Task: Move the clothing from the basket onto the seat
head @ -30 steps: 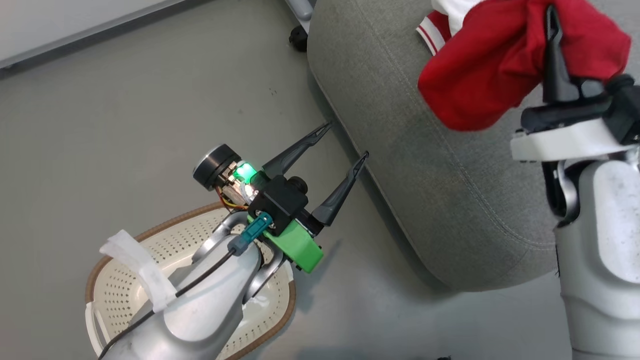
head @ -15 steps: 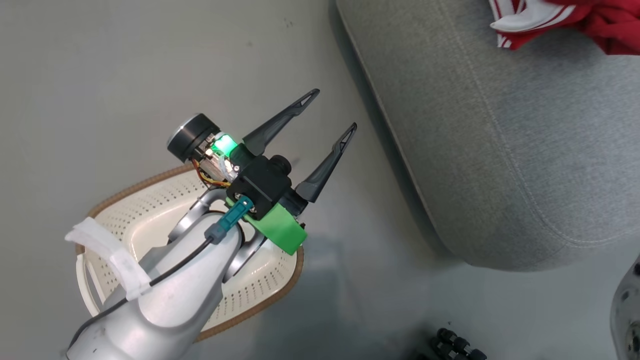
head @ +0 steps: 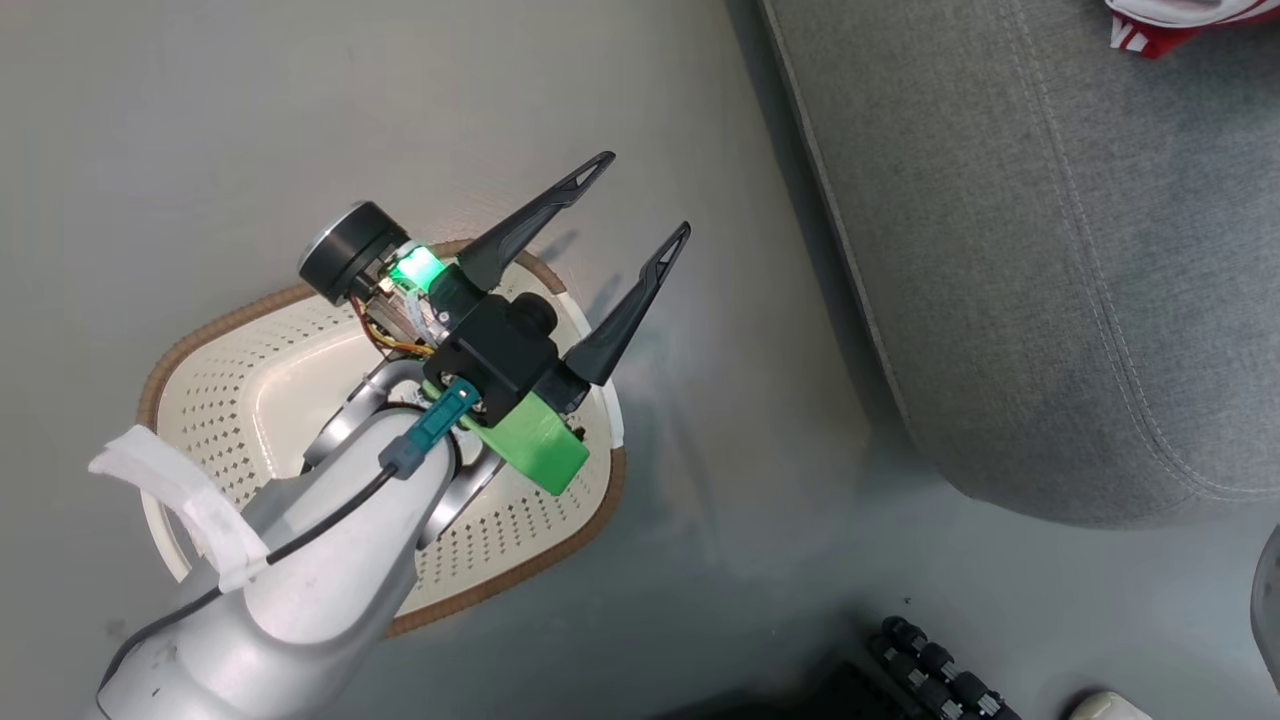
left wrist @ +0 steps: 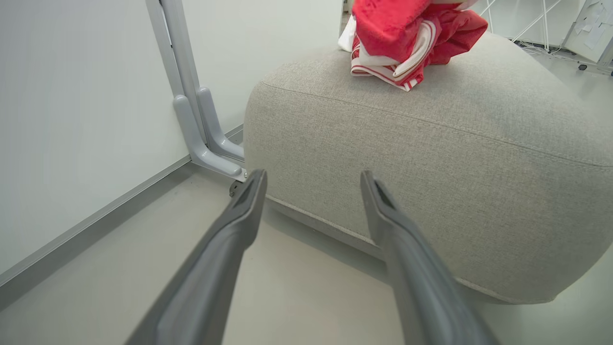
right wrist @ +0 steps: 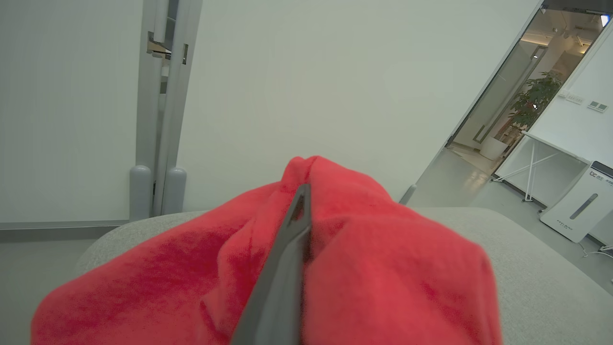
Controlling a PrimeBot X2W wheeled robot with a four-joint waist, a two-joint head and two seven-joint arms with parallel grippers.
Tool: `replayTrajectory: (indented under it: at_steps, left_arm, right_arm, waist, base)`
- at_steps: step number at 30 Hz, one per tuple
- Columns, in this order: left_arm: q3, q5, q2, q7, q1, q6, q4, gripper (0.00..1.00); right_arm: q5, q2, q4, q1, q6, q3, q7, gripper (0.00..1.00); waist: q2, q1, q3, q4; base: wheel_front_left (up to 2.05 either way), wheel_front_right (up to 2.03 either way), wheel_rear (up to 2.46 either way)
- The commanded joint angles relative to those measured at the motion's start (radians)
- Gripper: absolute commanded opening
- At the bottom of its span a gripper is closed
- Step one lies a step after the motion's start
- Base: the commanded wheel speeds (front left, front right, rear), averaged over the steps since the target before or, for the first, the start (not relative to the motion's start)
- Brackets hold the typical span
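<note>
**While red clothing [right wrist: 383,287] wraps the right gripper [right wrist: 301,203], the left gripper [head: 644,193] hangs spread above the basket [head: 215,400]**

Where the right wrist view looks along its own fingers, one dark finger edge rises in the middle. Red cloth is folded over it on both sides, so the jaws read as pinched together on the fabric. That cloth lies crosswise to the finger, from lower left to lower right, with its ridge at the fingertip. The grey seat [right wrist: 527,249] sits below and beyond it.

In the left wrist view, a bunched heap of clothing rests on top of the seat, ahead of and above the left fingertips and nearer the right-hand finger. It is well apart from both. The heap has no clear long axis. Its white-striped trim faces back toward the jaws.

The left jaws stand wide apart, holding nothing and touching nothing. They point at the seat's side, across a strip of bare floor [left wrist: 297,287].

In the head view, the basket lies beneath and behind these fingers, under the wrist. Its longer side runs roughly along the fingers' line. The seat's near edge lies beyond the fingertips, and a red-and-white corner of cloth shows on the seat's far end.
</note>
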Motion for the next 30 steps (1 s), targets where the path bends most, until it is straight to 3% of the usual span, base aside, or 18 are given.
replayTrajectory:
  at_steps: [1, 11, 15, 16, 17, 18, 30]
  left_arm:
    - [0.003, 0.005, 0.009, 0.002, -0.014, 0.002, -0.004, 1.0]
    - [-0.002, 0.0, 0.022, 0.003, -0.024, 0.009, -0.012, 1.0]
    - [-0.002, -0.004, 0.026, 0.002, -0.022, 0.011, -0.007, 1.0]
    - [-0.002, -0.006, 0.026, 0.002, -0.021, 0.012, -0.005, 1.0]
    - [-0.002, -0.008, 0.026, 0.001, -0.018, 0.014, -0.002, 1.0]
    - [-0.001, -0.009, 0.025, 0.0, -0.015, 0.016, -0.001, 1.0]
    - [0.003, -0.04, -0.014, -0.01, 0.041, 0.036, 0.033, 1.0]
  right_arm:
    - [-0.008, 0.005, 0.031, 0.0, -0.001, -0.01, -0.002, 0.0]
    - [-0.035, 0.04, 0.187, 0.023, -0.001, -0.076, -0.002, 0.0]
    - [-0.039, 0.053, 0.192, 0.029, -0.001, -0.087, -0.002, 0.0]
    - [-0.039, 0.056, 0.186, 0.032, -0.001, -0.087, -0.002, 0.38]
    - [-0.04, 0.058, 0.18, 0.04, -0.001, -0.085, -0.002, 0.89]
    - [-0.039, 0.061, 0.175, 0.047, -0.001, -0.082, -0.002, 1.0]
    - [-0.016, 0.085, 0.084, 0.232, -0.001, -0.009, -0.002, 1.0]
  waist:
    - [0.0085, -0.0001, 0.01, 0.006]
    - [0.0085, -0.0001, 0.03, 0.015]
    - [0.0085, -0.0001, 0.024, 0.013]
    - [0.0085, -0.0001, 0.02, 0.011]
    - [0.0085, -0.0001, 0.013, 0.009]
    - [0.0085, -0.0001, 0.006, 0.007]
    - [0.0085, -0.0001, -0.14, -0.012]
  base:
    - [0.0, 0.0, 0.0]
    - [0.0, 0.0, 0.0]
    - [0.0, 0.0, 0.0]
    - [0.0, 0.0, 0.0]
    - [0.0, 0.0, 0.0]
    - [0.0, 0.0, 0.0]
    - [0.0, 0.0, 0.0]
